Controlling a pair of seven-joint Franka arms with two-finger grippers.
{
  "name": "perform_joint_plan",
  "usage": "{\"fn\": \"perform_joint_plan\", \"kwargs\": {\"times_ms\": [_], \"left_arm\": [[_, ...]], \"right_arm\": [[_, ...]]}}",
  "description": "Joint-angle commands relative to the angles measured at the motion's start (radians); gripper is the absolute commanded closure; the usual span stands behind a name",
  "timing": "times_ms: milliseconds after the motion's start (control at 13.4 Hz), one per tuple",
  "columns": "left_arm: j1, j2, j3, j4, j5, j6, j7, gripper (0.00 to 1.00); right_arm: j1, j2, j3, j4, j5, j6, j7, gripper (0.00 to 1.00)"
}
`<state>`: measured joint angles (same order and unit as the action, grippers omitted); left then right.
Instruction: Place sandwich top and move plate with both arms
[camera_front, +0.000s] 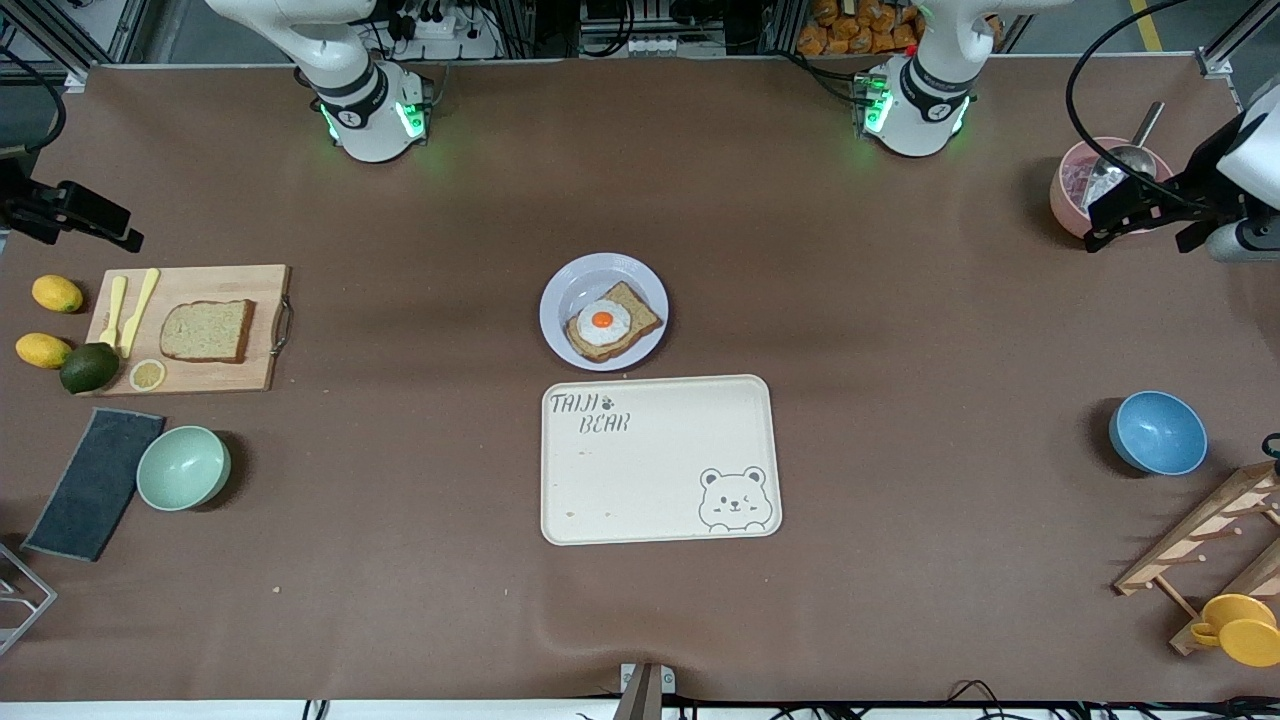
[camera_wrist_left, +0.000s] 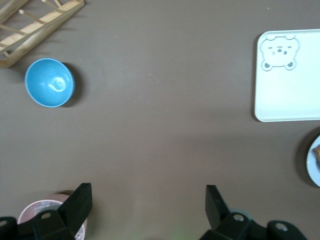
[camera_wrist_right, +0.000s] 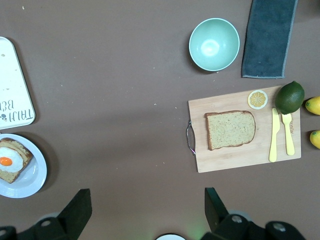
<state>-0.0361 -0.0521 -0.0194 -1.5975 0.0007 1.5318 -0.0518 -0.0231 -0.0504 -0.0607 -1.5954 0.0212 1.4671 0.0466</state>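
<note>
The sandwich top (camera_front: 206, 331) lies on the cutting board (camera_front: 190, 372); the plate (camera_front: 563, 296) sits beside the bear tray (camera_front: 660, 462). Left gripper (camera_front: 1140, 213), over the pink bowl (camera_front: 1068, 190), and right gripper (camera_wrist_right: 145, 212), over bare table, both gape wide and empty. A flat slice may slip from the pinch, landing crooked on the egg toast (camera_front: 612, 322).

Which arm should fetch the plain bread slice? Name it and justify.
Right. The sandwich top lies on the cutting board at the right arm's end of the table, and the open right gripper hangs near it; the left gripper hangs by the pink bowl.

The brown counter (camera_front: 800, 300) carries a lavender-white plate (camera_front: 570, 290), a light-brown, dark-crusted sandwich top (camera_front: 206, 331), a cream tray (camera_front: 640, 480) with a bear outline, a mint bowl (camera_front: 183, 467) and a blue bowl (camera_front: 1158, 432).
</note>
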Motion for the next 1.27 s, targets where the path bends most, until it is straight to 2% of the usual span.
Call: {"fn": "perform_joint_plan", "kwargs": {"times_ms": [0,298,597,895,1193], "left_arm": [[0.001,0.038,-0.002,0.059,0.019,-0.059,-0.008,0.00],[0.010,0.037,-0.002,0.054,0.018,-0.070,-0.013,0.00],[0.002,0.049,-0.002,0.056,0.016,-0.067,-0.019,0.00],[0.005,0.052,-0.002,0.056,0.010,-0.064,-0.019,0.00],[0.002,0.052,-0.002,0.053,0.010,-0.059,-0.019,0.00]], "right_arm": [[0.008,-0.003,-0.011,-0.023,0.003,-0.004,-0.007,0.00],[-0.004,0.006,-0.011,-0.136,-0.003,0.047,-0.005,0.00],[-0.046,0.009,-0.011,-0.276,-0.009,0.153,-0.007,0.00],[-0.066,0.007,-0.011,-0.409,-0.095,0.306,-0.008,0.00],[-0.112,0.012,-0.011,-0.512,-0.102,0.397,-0.010,0.00]]}}
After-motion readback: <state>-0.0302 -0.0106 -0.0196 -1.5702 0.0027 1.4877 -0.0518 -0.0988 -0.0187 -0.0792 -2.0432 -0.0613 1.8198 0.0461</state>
